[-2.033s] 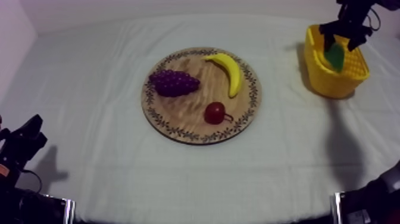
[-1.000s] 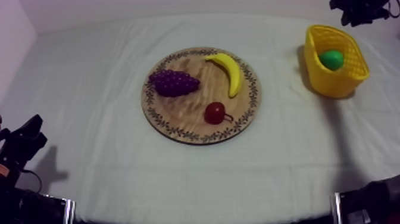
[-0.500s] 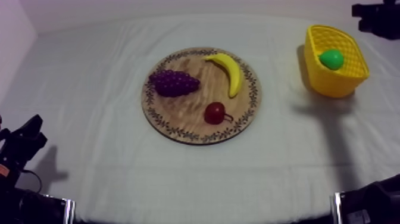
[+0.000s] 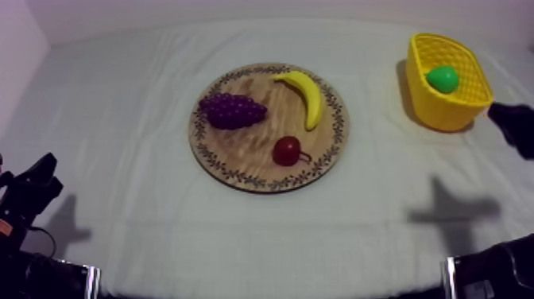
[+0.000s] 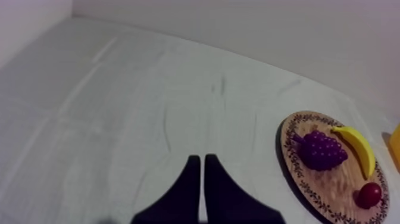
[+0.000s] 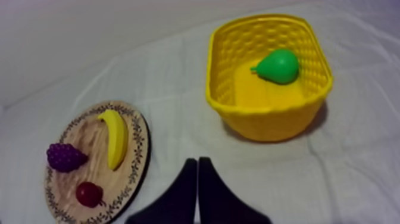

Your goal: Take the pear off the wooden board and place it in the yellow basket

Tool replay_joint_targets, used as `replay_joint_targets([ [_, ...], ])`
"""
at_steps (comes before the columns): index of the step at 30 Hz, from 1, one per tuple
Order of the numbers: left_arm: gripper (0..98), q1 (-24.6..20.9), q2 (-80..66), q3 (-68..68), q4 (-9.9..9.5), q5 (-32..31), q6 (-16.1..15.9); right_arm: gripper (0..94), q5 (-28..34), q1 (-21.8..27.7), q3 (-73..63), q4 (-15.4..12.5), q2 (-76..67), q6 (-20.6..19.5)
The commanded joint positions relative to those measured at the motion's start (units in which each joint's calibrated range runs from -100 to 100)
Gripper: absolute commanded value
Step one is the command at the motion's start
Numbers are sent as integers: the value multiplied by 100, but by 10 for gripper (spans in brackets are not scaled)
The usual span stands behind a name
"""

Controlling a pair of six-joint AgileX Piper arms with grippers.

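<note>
The green pear lies inside the yellow basket at the table's far right. In the right wrist view the pear rests against the far side of the basket, and my right gripper is shut on nothing, its fingers together as a narrow wedge just short of the basket. My right arm shows as a black shape beside and in front of the basket. My left gripper is shut and empty over bare cloth, low at the left.
The round wooden board sits mid-table with a bunch of grapes, a banana and a small red fruit on it. Open cloth lies between board and basket.
My right arm has drawn back from above the basket, coming down along the right side toward the front, and its fingers have closed. The pear stays in the basket.
</note>
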Motion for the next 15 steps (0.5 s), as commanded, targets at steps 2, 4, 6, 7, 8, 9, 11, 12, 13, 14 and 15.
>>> replay_joint_targets([
  [2,1,1,2,-2,-3,0,1,3,-26,70,1046,-205,-1390,128],
  [4,1,1,2,-2,-3,0,0,3,-26,153,1411,-390,-1735,261],
  [6,1,1,2,-2,-3,0,1,3,-57,211,1646,-397,-1927,182],
  [7,1,1,2,-2,-3,0,2,3,-44,237,1713,-380,-1982,129],
  [8,1,1,2,-2,-3,0,-1,3,-35,257,1773,-344,-2021,56],
  [9,1,1,2,-2,-3,0,-2,3,-24,271,1822,-296,-2048,-20],
  [11,1,1,2,-2,-3,0,-2,3,7,281,1900,-204,-2080,-192],
  [12,1,1,2,-2,-3,0,-1,3,17,274,1928,-173,-2089,-205],
  [13,1,1,2,-2,-3,0,-1,3,-5,258,1963,-143,-2096,-179],
  [14,1,1,2,-2,-3,0,-1,3,-87,235,2012,-93,-2100,-104],
  [15,1,1,2,-2,-3,0,-1,3,-228,214,2076,-8,-2104,6],
])
